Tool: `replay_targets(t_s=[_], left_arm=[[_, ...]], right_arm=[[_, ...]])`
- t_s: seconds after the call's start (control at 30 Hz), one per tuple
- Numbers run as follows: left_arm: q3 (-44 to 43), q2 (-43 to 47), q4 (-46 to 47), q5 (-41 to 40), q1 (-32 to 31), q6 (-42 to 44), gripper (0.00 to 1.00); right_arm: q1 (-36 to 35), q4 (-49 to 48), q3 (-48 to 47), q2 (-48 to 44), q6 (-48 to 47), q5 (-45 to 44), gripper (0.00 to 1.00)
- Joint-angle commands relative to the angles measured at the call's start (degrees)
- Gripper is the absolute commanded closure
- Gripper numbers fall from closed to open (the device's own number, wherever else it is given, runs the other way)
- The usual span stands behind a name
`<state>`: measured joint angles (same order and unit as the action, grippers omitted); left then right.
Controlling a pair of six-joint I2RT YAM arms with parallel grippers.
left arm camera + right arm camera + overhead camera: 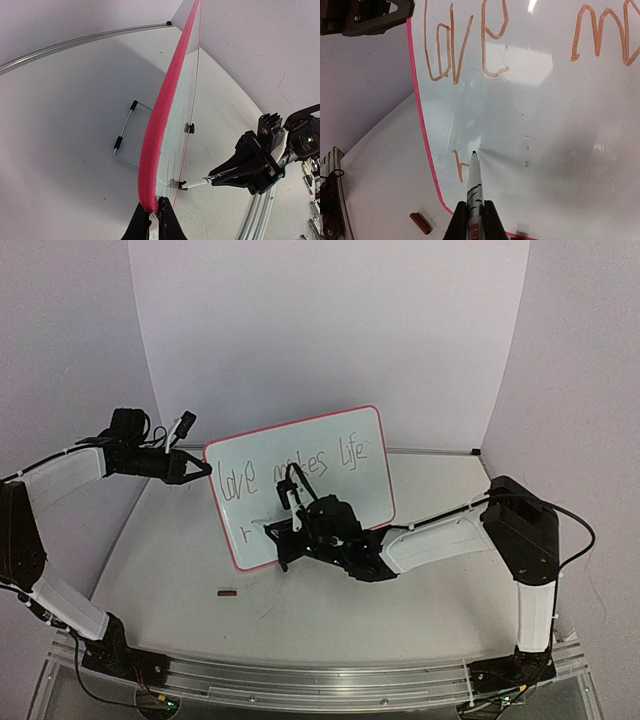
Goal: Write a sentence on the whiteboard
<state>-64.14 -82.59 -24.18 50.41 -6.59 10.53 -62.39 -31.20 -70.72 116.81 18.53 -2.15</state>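
Closest to the right wrist camera, the right gripper [470,220] has its fingers shut firmly on a marker [475,182]. The marker's tip is at the whiteboard [555,130], just beside a small "r" [459,166] that begins the second line. The whiteboard stands upright around the middle of the tabletop [330,625], leaning back a little. Of the sentence [465,45], "love makes life" is on the top line, so "rich." is mostly not yet written.

The left gripper [154,212] is pinched shut on the pink frame [156,145] at the board's left edge. I think this is the weak point: the grip is thin and on one edge only, so a hard push from the marker may turn or tip the board and the letters will come out crooked. A push that is too light may make the line skip. The marker could also slide in the fingers. The board leaves plenty of room for the word.

The right wrist view and the top view show the letters clearly, and the cap [421,223] lying on the tabletop below the board's lower left corner. The left wrist view sees the board from its edge, with no writing, but it shows the wire stand [125,140] behind. From above, the right arm hides part of the words.
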Motion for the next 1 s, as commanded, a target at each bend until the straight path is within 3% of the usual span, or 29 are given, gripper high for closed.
replay_targets(t_s=[0.0, 0.97], left_arm=[[-1.2, -0.8, -2.2, -3.0, -1.2, 3.6, 1.00], [-1.3, -0.9, -2.2, -3.1, -1.3, 3.7, 1.00]], right_arm=[[0.0, 0.6, -1.7, 1.3, 1.0, -1.5, 1.00], [-0.1, 3.7, 1.7, 1.6, 4.2, -2.4, 1.00]])
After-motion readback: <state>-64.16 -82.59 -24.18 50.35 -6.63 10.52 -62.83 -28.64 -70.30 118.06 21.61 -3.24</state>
